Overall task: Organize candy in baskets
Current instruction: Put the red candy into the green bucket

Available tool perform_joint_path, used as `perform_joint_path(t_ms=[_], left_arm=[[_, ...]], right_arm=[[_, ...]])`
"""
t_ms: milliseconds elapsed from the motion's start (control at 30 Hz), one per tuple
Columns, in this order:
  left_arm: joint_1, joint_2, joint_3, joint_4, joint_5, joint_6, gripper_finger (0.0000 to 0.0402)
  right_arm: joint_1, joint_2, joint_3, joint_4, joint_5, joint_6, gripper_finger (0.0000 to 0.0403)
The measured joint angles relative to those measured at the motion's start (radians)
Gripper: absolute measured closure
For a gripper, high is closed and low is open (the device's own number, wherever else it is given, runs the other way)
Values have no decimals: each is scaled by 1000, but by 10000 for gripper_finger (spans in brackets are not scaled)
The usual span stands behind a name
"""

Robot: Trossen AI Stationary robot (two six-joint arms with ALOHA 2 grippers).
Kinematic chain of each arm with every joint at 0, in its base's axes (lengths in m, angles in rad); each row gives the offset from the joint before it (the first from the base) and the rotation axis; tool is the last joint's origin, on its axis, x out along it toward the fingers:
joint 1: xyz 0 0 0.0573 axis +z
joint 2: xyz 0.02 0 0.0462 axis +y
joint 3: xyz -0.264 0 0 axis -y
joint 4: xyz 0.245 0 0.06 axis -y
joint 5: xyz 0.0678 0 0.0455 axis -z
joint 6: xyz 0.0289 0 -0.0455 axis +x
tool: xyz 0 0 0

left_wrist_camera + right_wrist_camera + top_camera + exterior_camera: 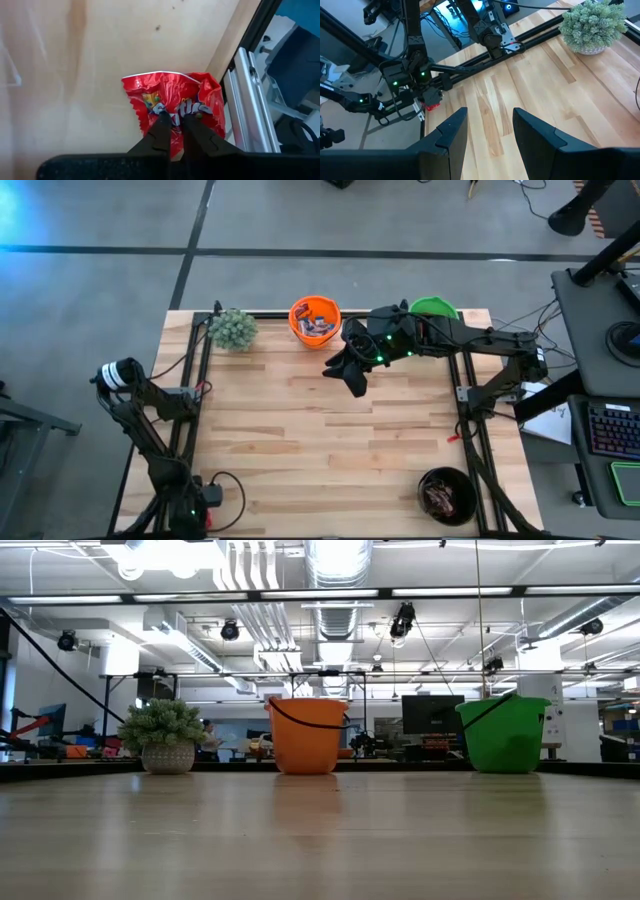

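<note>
Both arms matte black, boxy links, black cables along them. Right arm (470, 340) has green LEDs near the wrist; left arm (150, 420) has a white round cap at one joint, a green LED near its wrist and a red bit near one joint. Left tool (173, 122): two slim tapered black fingers. Right tool (490, 135): broad flat black fingers.

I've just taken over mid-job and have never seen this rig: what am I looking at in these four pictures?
Two dark robot arms work at a wooden table. One camera looks straight down, one level across the tabletop, one sits on each wrist. On the table stand an orange basket, a green basket, a black basket and a small plant. The left gripper is shut on a red candy at the table's front edge. The right gripper hangs open near the orange basket.
</note>
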Motion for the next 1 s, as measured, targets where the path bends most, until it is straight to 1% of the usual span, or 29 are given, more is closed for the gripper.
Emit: perform_joint_path(t_ms=[133,533,733,1000], left_arm=[[-3,2,16,-2,2,-2,400],[-3,-1,10,-8,3,15,401],[-2,-34,20,-37,-10,13,401],[-2,-81,22,-28,-12,-7,400]], right_arm=[[0,0,0,0,0,0,255],[0,0,0,0,0,-4,255],[0,0,0,0,0,-4,255],[0,0,0,0,0,-34,255]])
